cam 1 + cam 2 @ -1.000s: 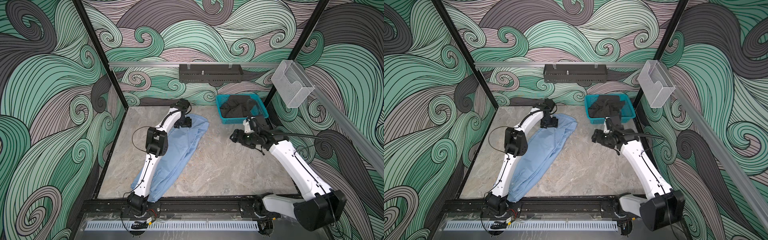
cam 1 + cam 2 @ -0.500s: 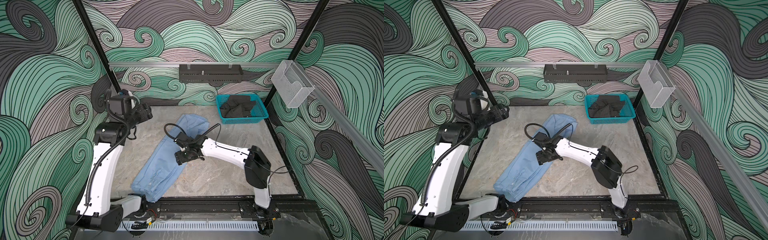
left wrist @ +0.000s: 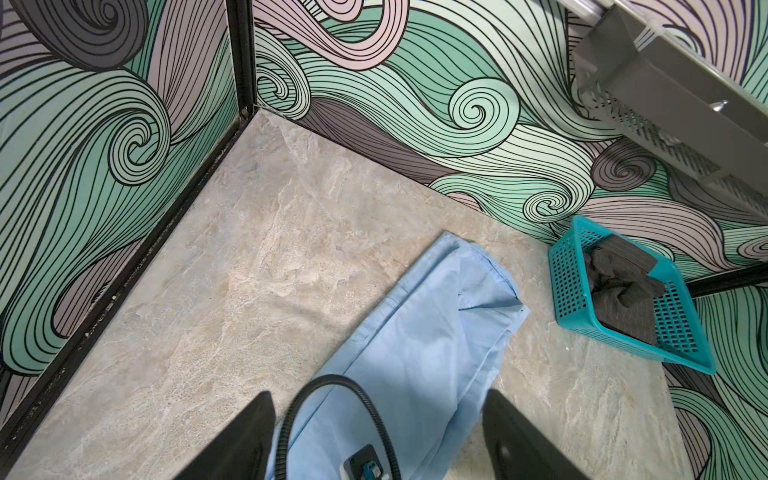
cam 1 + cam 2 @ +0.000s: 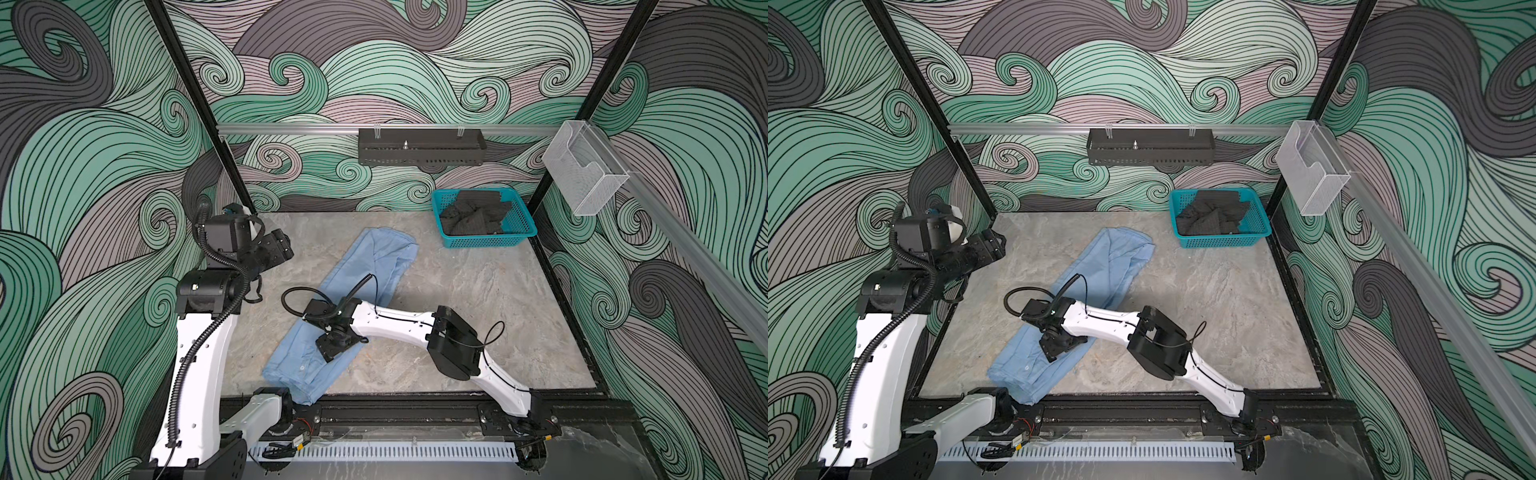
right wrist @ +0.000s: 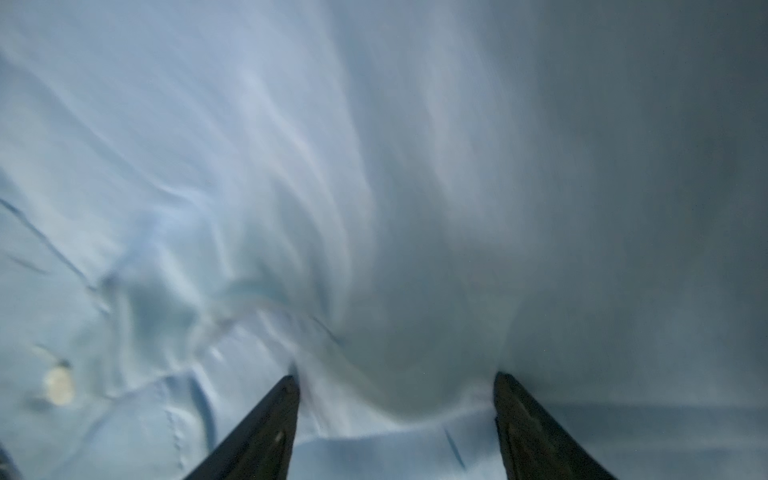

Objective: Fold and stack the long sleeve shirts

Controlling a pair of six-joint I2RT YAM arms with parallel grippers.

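Shirt, near end: the light blue woven long sleeve shirt point(image 4: 374, 266) lies as a long narrow strip slanting across the grey marbled table point(image 4: 478, 299). Its near end reaches the black front rail point(image 4: 415, 409).
Right side: my right end effector point(image 5: 397, 376) is pressed down on the near half of the shirt. It is released, jaws apart, and a hump of cloth bulges between them. A small white button point(image 5: 58, 386) lies near it.
Left side: my left end effector point(image 3: 378, 395) hangs raised by the left wall, released and empty, clear of the shirt.
Shirt, far end: it lies flat and points toward the back wall.
Far corner: the teal plastic mesh basket point(image 4: 486, 240) holds dark grey folded cloth point(image 4: 473, 212) and stands well apart from the shirt.
Risk, layers: if I clench here, I judge I may pinch only the top layer. The strip would then open out as I lift.
Risk, drag: thin cloth slides easily on this table. With the far end unheld, a pull could skew the whole strip.
Risk, cable: my right arm's black looped cable point(image 4: 291, 295) hangs over the shirt and could snag it.
Change: a second ago my left arm lay stretched along the shirt and my right end effector hovered near the basket. Now the left is withdrawn and the right is down on the cloth.
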